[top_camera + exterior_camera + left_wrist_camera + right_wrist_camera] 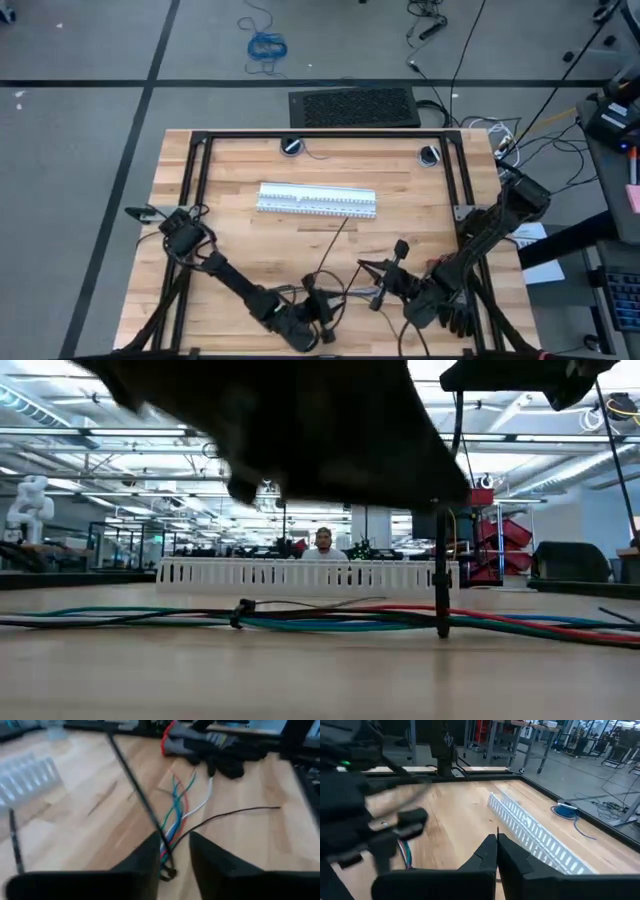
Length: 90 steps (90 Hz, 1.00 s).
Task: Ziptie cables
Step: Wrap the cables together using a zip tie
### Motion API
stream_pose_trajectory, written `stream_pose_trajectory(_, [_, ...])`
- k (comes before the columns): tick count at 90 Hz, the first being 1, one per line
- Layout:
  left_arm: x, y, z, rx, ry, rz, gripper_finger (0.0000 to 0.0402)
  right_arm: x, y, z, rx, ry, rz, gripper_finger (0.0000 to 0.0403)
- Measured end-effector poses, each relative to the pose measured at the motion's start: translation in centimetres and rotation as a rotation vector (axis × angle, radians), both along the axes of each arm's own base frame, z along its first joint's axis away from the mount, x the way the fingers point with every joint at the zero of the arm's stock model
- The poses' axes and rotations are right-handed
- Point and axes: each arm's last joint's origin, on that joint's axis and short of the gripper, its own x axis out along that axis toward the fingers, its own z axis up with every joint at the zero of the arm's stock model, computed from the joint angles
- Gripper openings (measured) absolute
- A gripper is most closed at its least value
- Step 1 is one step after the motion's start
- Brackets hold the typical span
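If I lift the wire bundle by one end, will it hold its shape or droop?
Likely droop: the wire bundle lies in loose curves on the table, its strands splaying apart. Probably light, since each strand is thin. The ziptie beside it looks stiffer, lying nearly straight.

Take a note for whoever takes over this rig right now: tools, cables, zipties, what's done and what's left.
Left tool: low at the table's near edge, over the cables. One ziptie runs slanting between its fingers, head end by the wires; grip unclear.
Right tool: close beside the left one, shut on the tail of the same ziptie, whose tip sticks up.
Cables: lying loose along the near edge, in front of the white slotted strip.
Done: both zipties brought to the cables.
Left: one ziptie is already closed around the cables, so finish the other.
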Motion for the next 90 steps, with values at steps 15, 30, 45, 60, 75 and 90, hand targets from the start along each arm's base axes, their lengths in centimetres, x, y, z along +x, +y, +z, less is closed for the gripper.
stream_pose_trajectory(15, [0.0,0.1,-0.3,-0.038,-0.002,0.023,0.0177,-0.1,-0.2,0.5,-0.031,-0.024,-0.044,0.0000])
stream_pose_trajectory(30, [-0.1,0.3,-0.4,-0.044,-0.008,0.063,0.0179,0.2,-0.4,0.8,-0.028,-0.036,-0.052,0.0000])
stream_pose_trajectory(45, [-0.3,0.7,-0.8,-0.023,0.013,0.116,0.0179,0.2,-0.4,0.9,-0.023,-0.041,-0.052,0.0000])
stream_pose_trajectory(60, [0.1,1.3,-0.8,-0.044,0.006,0.141,0.0179,0.3,-0.4,1.0,-0.026,-0.043,-0.049,0.0000])
stream_pose_trajectory(75, [0.3,1.6,-0.9,-0.075,0.007,0.146,0.0179,0.4,-0.3,1.3,-0.035,-0.052,-0.044,0.0000])
stream_pose_trajectory(90, [0.3,1.6,-1.2,-0.091,0.004,0.156,0.0179,0.5,-0.2,1.6,-0.042,-0.061,-0.041,0.0000])
